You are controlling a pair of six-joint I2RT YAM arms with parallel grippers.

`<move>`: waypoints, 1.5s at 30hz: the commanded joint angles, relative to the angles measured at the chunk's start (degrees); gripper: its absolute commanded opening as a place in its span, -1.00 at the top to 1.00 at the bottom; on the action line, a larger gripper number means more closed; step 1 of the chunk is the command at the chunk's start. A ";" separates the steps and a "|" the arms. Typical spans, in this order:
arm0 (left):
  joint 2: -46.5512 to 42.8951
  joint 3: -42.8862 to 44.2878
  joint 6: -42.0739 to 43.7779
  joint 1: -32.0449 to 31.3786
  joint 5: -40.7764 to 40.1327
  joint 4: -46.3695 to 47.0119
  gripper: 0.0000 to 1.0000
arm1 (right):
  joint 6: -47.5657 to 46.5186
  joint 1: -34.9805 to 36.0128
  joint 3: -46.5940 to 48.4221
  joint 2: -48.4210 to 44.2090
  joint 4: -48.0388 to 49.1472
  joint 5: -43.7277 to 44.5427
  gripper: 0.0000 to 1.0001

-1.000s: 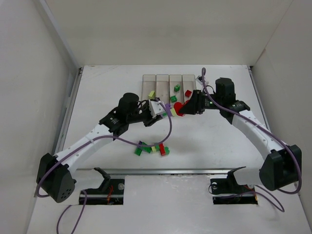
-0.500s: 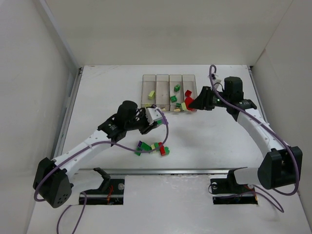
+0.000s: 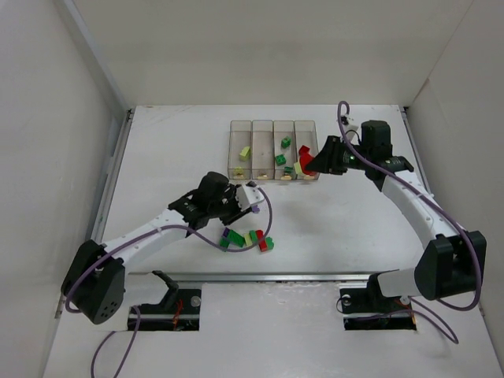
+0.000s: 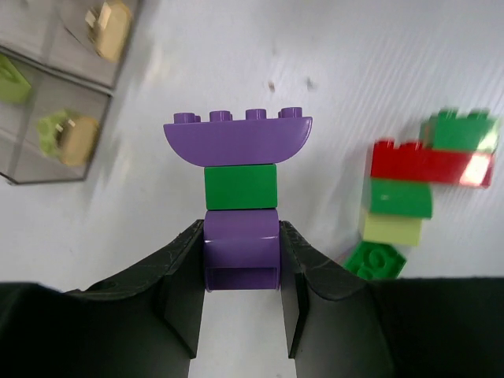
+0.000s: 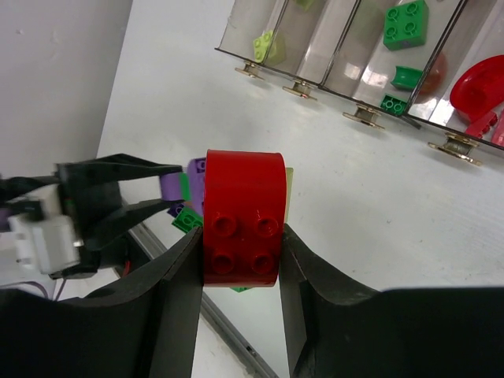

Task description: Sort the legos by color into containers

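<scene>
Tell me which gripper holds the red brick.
The right gripper: its fingers clamp the red brick, studs facing the camera. The left gripper instead grips a purple-and-green stack.

We see a white table bearing four joined clear bins toward its far side, and, well apart, a small cluster of red, green and pale yellow-green bricks.

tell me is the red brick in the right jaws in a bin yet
Out: the red brick sits clamped between the right jaws, not lying in any of the bins.
</scene>
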 commanded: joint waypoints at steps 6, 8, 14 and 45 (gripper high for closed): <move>2.49 -2.43 7.90 0.12 -2.96 -1.23 0.66 | 1.55 1.12 -0.37 -1.18 3.09 -0.18 1.00; 3.01 -1.91 7.38 0.12 -2.34 -0.70 0.55 | 1.55 1.74 -0.38 -1.18 3.09 -0.17 1.00; 3.01 -0.24 6.58 0.12 -1.55 -0.70 -0.66 | 1.55 1.74 -0.91 -1.80 3.09 -0.17 1.00; 3.80 19.72 1.58 -2.52 16.83 -1.14 -0.45 | 7.44 17.55 4.10 -0.21 8.01 2.64 1.00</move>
